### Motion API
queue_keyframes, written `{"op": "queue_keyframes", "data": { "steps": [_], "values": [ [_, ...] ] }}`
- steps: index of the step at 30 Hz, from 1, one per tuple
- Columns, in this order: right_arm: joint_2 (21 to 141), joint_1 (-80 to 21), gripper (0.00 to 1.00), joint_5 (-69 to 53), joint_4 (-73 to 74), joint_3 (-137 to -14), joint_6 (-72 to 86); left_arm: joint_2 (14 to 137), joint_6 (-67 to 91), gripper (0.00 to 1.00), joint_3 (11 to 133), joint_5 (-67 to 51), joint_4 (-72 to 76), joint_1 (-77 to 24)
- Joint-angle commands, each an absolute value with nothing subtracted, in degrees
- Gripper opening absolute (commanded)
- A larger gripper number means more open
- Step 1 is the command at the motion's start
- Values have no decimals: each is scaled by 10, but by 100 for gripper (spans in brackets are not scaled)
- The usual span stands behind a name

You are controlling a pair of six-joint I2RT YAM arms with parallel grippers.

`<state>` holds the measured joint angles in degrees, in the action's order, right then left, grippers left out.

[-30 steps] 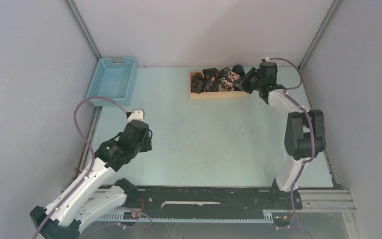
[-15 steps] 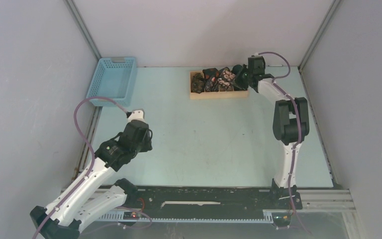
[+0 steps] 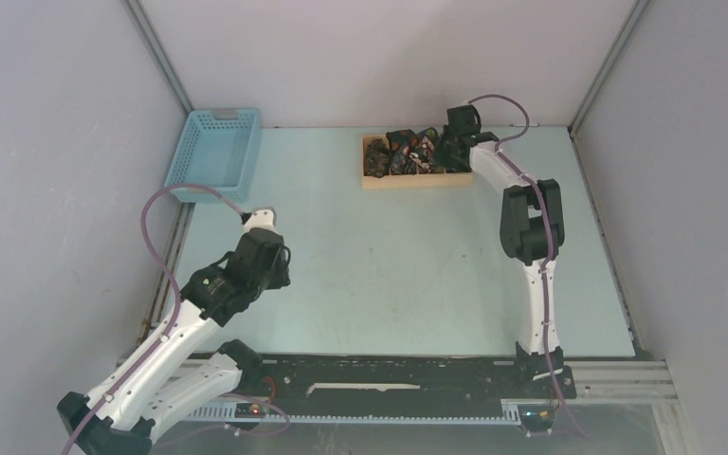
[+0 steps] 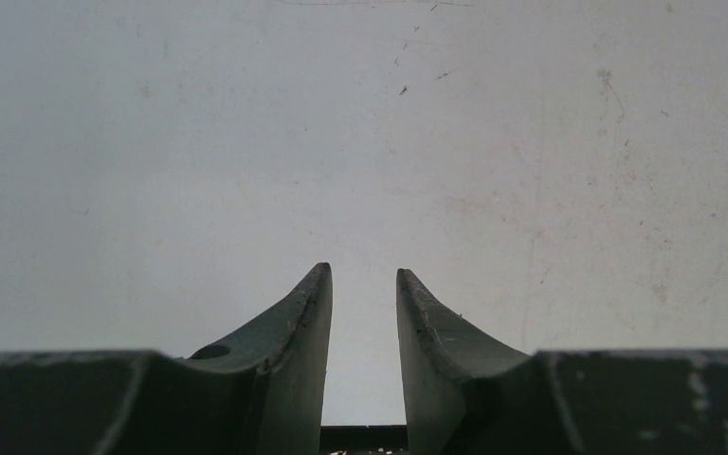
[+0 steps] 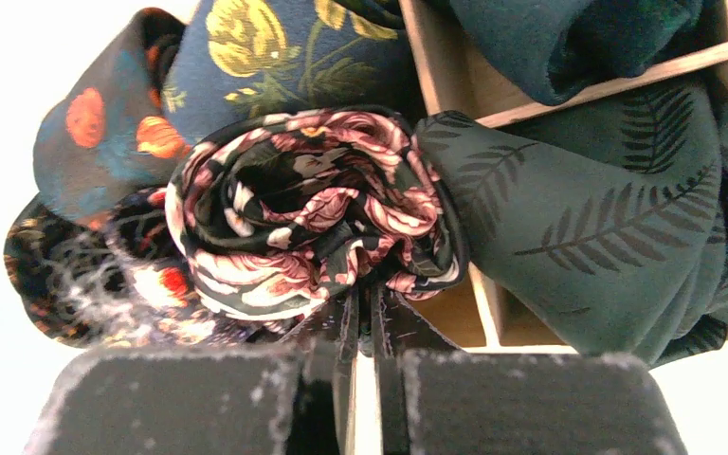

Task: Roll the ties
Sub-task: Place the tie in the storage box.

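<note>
Pinching the rose-patterned tie (image 5: 308, 213) in its wooden box (image 5: 445, 71), right gripper (image 5: 361, 303) nearly closed (left gripper (image 4: 364, 284) slightly parted, empty).

A pale blue-green surface (image 3: 389, 256), lightly scuffed. Directly on it sit a light blue perforated basket (image 3: 214, 152) in the far left corner, possibly overhanging the left edge, and a shallow wooden box (image 3: 408, 180) against the far edge, right of centre.
</note>
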<state>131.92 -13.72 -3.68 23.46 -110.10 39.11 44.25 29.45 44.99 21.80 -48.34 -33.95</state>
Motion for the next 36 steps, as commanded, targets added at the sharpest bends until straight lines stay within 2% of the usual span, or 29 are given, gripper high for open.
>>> {"op": "queue_keyframes", "data": {
  "steps": [1, 6, 10, 11, 13, 15, 16, 17, 28, 31, 33, 36],
  "values": [
    [1359, -146, 0, 24, 308, -1132, 369, 436, 285, 38, 457, 220, -467, -337],
    [1351, -145, 0, 52, 326, -1122, 372, 435, 285, 37, 457, 220, -467, -337],
    [1374, -143, 0, 32, 361, -1173, 355, 434, 284, 37, 457, 219, -465, -337],
    [1376, -143, 3, 28, 369, -1179, 352, 435, 284, 37, 457, 219, -466, -337],
    [1368, -145, 12, 26, 372, -1173, 348, 434, 284, 37, 457, 220, -466, -337],
    [1350, -146, 32, 25, 364, -1153, 344, 433, 283, 37, 457, 220, -465, -337],
    [1340, -145, 40, 28, 361, -1144, 344, 433, 283, 37, 457, 220, -464, -337],
    [1329, -146, 44, 30, 357, -1136, 342, 433, 283, 38, 457, 219, -465, -337],
    [1213, -153, 55, 38, 377, -1139, 321, 428, 280, 37, 455, 210, -459, -330],
    [1166, -163, 67, 48, 383, -1139, 307, 427, 280, 37, 455, 211, -459, -330],
    [1126, -175, 72, 56, 383, -1132, 283, 426, 280, 37, 455, 212, -459, -330],
    [1040, -208, 93, 102, 352, -1081, 246, 423, 281, 38, 454, 212, -459, -329]
  ]
}}
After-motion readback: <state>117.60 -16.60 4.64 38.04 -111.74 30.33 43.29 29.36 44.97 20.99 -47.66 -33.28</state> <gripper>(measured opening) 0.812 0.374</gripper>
